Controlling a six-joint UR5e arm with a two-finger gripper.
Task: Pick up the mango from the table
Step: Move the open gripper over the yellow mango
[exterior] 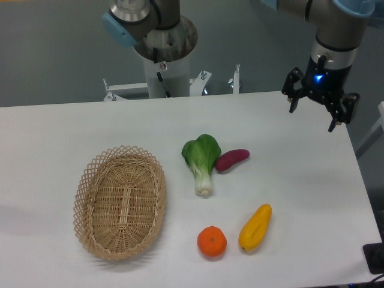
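Note:
The mango (255, 228), yellow shading to orange and elongated, lies on the white table (300, 180) near its front right. My gripper (313, 119) hangs open high above the table's far right corner, well behind the mango and to its right, with nothing between its fingers.
A round orange (212, 241) sits just left of the mango. A bok choy (202, 159) and a purple sweet potato (232, 159) lie mid-table. A wicker basket (120, 201) stands at the left. The arm's base column (162, 60) rises at the back.

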